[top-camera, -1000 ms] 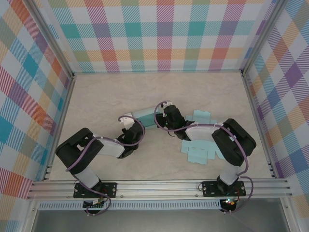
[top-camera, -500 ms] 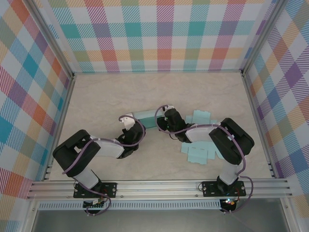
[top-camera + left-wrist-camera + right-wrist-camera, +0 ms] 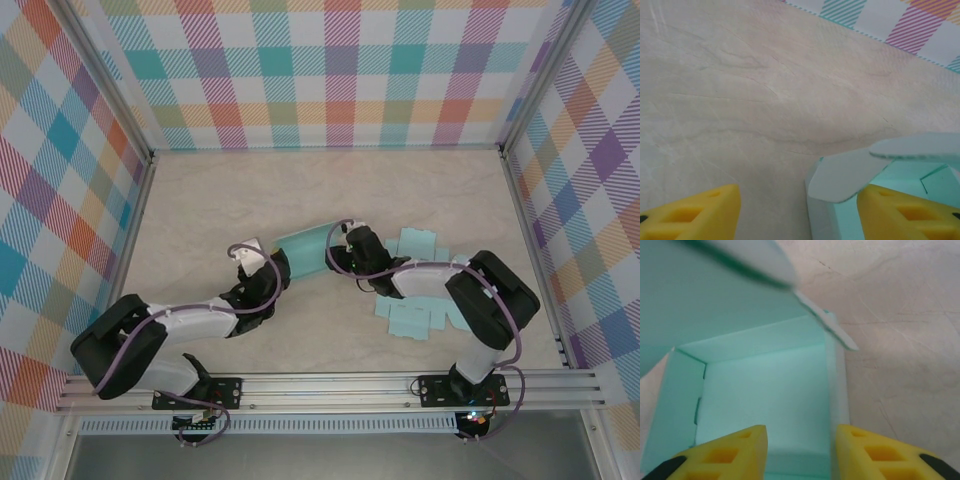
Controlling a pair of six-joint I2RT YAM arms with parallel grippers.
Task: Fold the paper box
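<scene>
Both my arms reach low toward the middle. My left hand (image 3: 276, 268) points to two o'clock, fingers (image 3: 690, 212) wide apart. My right hand (image 3: 343, 256) points to ten o'clock, fingers parted.

The right arm (image 3: 430, 275) is hiding part of the flat teal sheets (image 3: 410, 322) — the paper box (image 3: 832, 220) is running off the left wrist view's lower edge.

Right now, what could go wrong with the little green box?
1. Both the left gripper and right gripper stand open, so the half-folded box is loose and may spring apart.
2. A loose flap sits between the left jaws; closing could crease it.
3. The right arm lies over the flat sheets and might drag them.
</scene>
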